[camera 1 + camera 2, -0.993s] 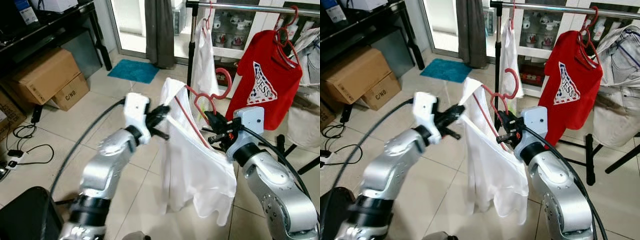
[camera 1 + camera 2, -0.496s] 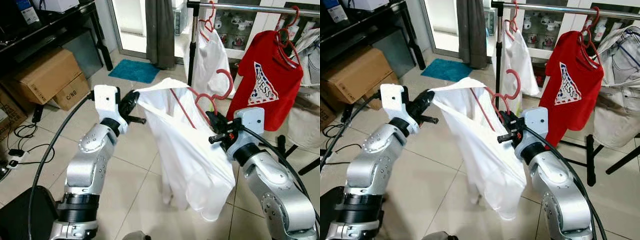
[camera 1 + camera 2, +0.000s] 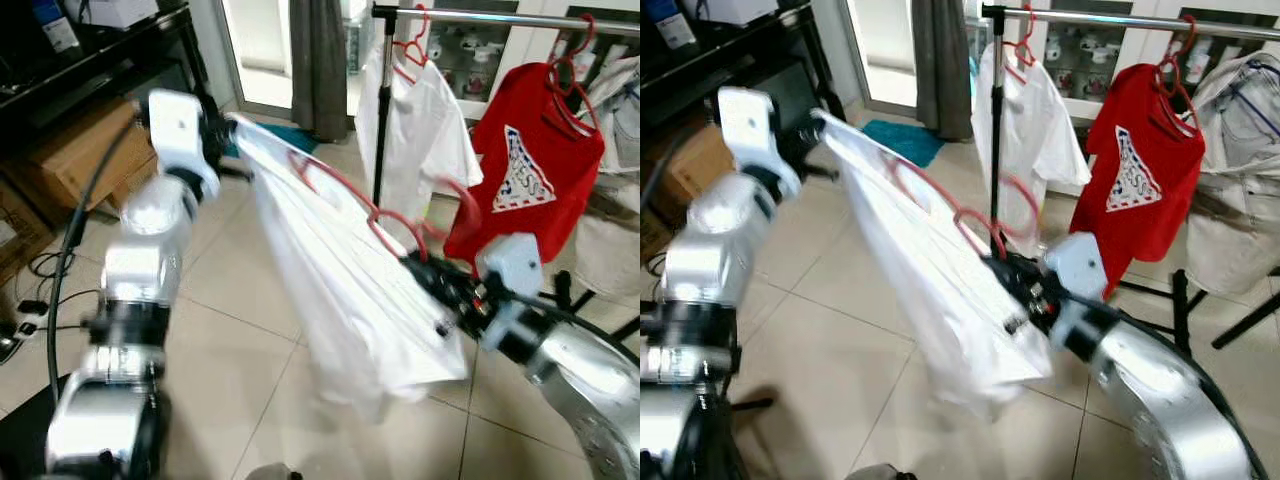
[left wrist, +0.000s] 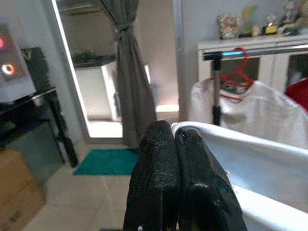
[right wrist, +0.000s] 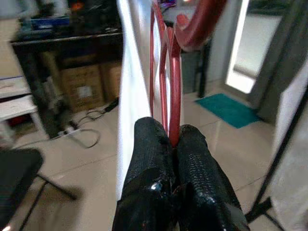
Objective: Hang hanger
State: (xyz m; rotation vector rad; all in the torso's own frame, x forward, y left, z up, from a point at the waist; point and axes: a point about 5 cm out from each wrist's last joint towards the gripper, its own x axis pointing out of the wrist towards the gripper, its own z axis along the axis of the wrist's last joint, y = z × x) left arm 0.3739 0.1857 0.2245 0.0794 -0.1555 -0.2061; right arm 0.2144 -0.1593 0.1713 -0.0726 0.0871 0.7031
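Carrying: you had the hanger (image 5: 169,91) pinched in the closed right gripper (image 5: 174,144), short of the rail (image 3: 520,17).
Left gripper (image 4: 176,144): clamped on the shirt (image 3: 340,270), stretched away from the right.
Next: likely raise the hook onto the rail.

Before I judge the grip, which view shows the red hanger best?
The right wrist view: the red hanger sits pinched in the right pincer. Both eye views show it blurred inside the white shirt; the left wrist view shows the shirt's edge.

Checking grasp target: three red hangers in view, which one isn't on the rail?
The red hanger inside the white shirt stretched between the end effectors. The other two hang hooked on the rail, carrying the white tee and red tee.
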